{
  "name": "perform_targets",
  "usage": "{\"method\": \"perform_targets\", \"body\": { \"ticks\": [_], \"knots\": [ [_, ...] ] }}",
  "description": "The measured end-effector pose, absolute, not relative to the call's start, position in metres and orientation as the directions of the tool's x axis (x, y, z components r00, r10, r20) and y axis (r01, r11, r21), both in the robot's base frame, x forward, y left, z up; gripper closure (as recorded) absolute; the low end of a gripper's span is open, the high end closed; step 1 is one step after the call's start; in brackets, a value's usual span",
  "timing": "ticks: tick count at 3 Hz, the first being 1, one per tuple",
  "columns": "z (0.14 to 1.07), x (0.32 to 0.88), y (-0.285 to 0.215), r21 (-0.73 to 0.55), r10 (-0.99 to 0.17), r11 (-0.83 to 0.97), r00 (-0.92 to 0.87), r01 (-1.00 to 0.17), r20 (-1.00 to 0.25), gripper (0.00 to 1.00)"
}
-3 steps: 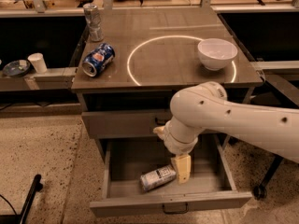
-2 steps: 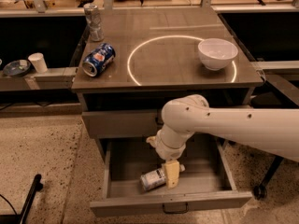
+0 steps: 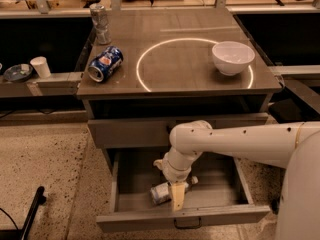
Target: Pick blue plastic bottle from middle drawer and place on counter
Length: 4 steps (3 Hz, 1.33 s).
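One cream gripper (image 3: 177, 201) is held over one clear blue plastic bottle (image 3: 161, 193) laid near the front edge of the shallow grey middle drawer (image 3: 220, 193). The gripper is apart.

Middle drawer (image 3: 220, 215): wide, shallow and grey, standing open below the counter (image 3: 175, 46), with its flat floor exposed and a dark curved handle on the front wall. Blue plastic bottle (image 3: 161, 193): small, pale-labelled, lying on its side on the drawer floor close to the front wall. Counter: glossy grey-brown top marked with a thin white ring. My gripper (image 3: 176, 202) hangs inside the drawer, over the bottle's middle.
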<state>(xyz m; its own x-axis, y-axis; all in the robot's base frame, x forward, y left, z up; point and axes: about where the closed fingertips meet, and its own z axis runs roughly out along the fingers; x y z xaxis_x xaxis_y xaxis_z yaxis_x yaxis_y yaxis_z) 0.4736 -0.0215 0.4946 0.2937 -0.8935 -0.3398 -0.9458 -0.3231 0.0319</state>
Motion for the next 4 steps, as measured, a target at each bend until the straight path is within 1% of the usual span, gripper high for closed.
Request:
{"method": "perform_targets", "body": {
  "ticks": [2, 3, 4],
  "knots": [
    [0.441, 0.479, -0.031, 0.012, -0.900, -0.309, 0.288, -0.951, -0.328, 0.00],
    [0.433, 0.493, -0.041, -0.011, -0.905, -0.308, 0.297, -0.951, -0.303, 0.17],
    [0.430, 0.502, -0.049, -0.018, -0.910, -0.314, 0.307, -0.949, -0.280, 0.28]
  ]
}}
